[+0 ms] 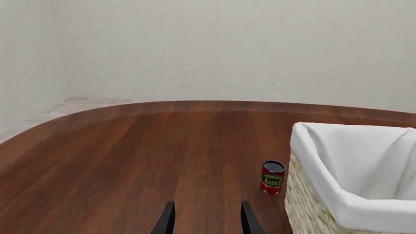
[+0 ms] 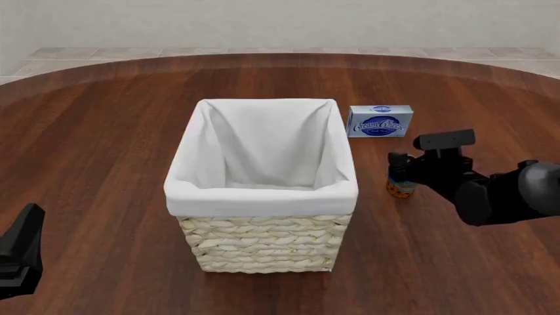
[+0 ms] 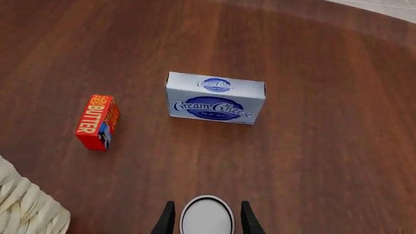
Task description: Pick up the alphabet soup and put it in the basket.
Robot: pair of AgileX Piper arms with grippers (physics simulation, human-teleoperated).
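The alphabet soup shows its silvery grey top between the two fingers of my right gripper. The fingers stand on either side of the can with narrow gaps, so the gripper is open around it. In the front view the can stands right of the basket, mostly hidden behind the right gripper; only its orange-red base shows. The basket, cream wicker with a white liner, stands mid-table. My left gripper is open with nothing between its fingers and sits low at the near left.
A blue-and-white cream cheese box lies beyond the can. An orange butter box lies nearer the basket's corner. A red tomato sauce can stands beside the basket wall.
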